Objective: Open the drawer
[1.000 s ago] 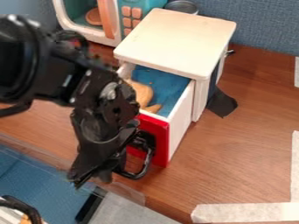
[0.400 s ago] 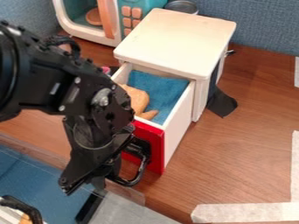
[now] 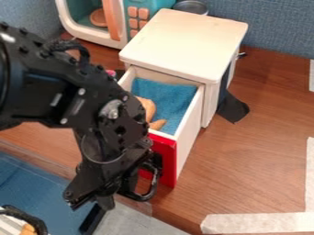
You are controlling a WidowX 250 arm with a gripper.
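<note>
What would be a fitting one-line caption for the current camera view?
Robot gripper at the black handle of an open, red-fronted drawer lined with blue cloth.

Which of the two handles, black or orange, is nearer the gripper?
The black handle, on the drawer. It is close beside the gripper; the orange handle is on the microwave, farther back.

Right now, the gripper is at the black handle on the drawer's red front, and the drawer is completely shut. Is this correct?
Not quite: the drawer is open, not shut. The camera view shows it pulled out, with blue cloth visible inside. The gripper is indeed at the black handle on the red front.
</note>
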